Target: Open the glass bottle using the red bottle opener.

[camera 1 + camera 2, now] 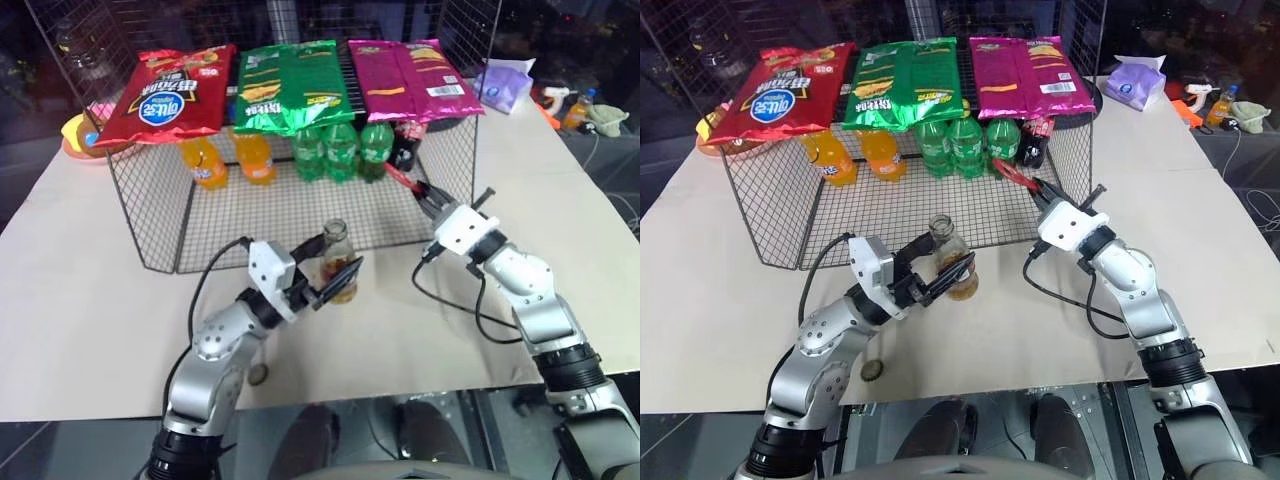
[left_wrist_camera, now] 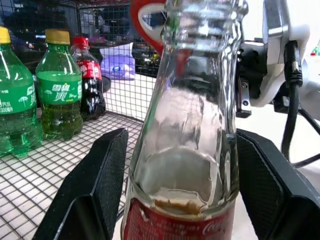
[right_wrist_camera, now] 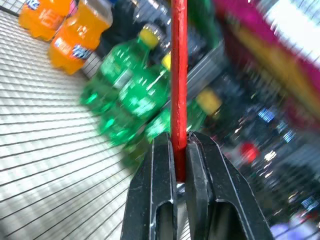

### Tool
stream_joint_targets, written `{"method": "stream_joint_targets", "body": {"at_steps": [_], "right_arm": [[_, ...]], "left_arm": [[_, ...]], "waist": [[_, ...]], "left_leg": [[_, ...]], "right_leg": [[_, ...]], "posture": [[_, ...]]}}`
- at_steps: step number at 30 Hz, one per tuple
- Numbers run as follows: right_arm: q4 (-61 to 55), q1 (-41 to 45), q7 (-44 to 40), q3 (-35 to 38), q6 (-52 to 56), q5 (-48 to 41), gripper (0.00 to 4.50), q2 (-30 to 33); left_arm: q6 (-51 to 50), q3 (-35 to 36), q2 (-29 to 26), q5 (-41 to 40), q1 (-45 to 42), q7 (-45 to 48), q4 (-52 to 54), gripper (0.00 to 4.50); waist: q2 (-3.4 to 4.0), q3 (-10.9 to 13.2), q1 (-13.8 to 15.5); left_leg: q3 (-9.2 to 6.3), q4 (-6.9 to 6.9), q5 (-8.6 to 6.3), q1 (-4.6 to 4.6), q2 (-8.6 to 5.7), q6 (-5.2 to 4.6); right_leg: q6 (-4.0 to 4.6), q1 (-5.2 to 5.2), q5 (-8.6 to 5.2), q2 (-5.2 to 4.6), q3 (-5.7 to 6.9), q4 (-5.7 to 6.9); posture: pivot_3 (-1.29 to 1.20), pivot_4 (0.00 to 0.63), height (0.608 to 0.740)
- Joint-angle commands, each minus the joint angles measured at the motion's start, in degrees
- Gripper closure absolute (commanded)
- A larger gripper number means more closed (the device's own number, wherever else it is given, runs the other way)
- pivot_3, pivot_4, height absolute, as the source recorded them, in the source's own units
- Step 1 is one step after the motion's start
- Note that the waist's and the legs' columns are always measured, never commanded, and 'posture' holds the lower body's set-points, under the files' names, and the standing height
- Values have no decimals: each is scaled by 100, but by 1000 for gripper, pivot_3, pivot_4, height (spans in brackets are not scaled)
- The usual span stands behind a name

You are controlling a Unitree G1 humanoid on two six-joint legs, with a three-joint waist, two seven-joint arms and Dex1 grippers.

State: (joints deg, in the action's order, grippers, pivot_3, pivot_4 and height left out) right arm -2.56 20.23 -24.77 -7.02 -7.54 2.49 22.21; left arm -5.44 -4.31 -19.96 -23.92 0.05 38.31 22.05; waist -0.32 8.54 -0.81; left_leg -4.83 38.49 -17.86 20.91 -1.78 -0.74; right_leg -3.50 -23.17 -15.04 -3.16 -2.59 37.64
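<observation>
The glass bottle [image 1: 338, 262] stands on the table just in front of the wire rack, its mouth bare and a little amber drink left in it. The black fingers [image 2: 107, 165] of my left gripper [image 1: 338, 256] stand to either side of its body, open and slightly apart from the glass. My right gripper [image 1: 432, 197] hovers to the bottle's right near the rack's corner. It is shut on the handle end of the red bottle opener [image 1: 405, 180], which sticks out toward the rack. The opener's rounded head [image 2: 145, 20] shows behind the bottle's neck.
A small round metal cap [image 1: 258, 375] lies on the table near my left arm. The wire rack [image 1: 150, 220] holds orange bottles [image 1: 205, 162], green bottles [image 1: 340, 152] and a dark cola bottle [image 1: 404, 148], with chip bags [image 1: 290, 85] on top. A tissue pack [image 1: 505, 82] lies back right.
</observation>
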Motion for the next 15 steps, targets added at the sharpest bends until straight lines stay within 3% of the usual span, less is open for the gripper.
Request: {"method": "stream_joint_targets", "body": {"at_steps": [1,9,14,15], "right_arm": [[-861,-190,-361,311,1572,-1196,4500,-116],[-2319,-662,-865,890,5810,-4262,4500,382],[-2495,-1055,-1066,785,6270,-4503,4500,832],[-2521,-1138,-1130,750,6292,-4511,4088,921]], "left_arm": [[81,195,-115,-145,152,75,399,1303],[80,496,-397,-357,815,247,678,1303],[193,749,-590,-411,1322,428,669,1303],[198,835,-607,-432,1389,418,648,1230]], "waist": [[1,0,0],[2,1,7],[2,1,11],[2,1,11]], "left_leg": [[0,-2,0,1,2,0],[-4,-4,-3,19,0,-5],[-6,-7,-14,23,-2,-25],[-6,-7,-14,25,-3,-25]], "right_leg": [[0,-1,0,-1,0,0],[1,-14,0,-34,6,-3],[1,-16,-1,-36,10,-10],[0,-16,-1,-35,11,-12]], "posture": [[0,150,740],[0,150,740],[0,150,740],[0,150,740]]}}
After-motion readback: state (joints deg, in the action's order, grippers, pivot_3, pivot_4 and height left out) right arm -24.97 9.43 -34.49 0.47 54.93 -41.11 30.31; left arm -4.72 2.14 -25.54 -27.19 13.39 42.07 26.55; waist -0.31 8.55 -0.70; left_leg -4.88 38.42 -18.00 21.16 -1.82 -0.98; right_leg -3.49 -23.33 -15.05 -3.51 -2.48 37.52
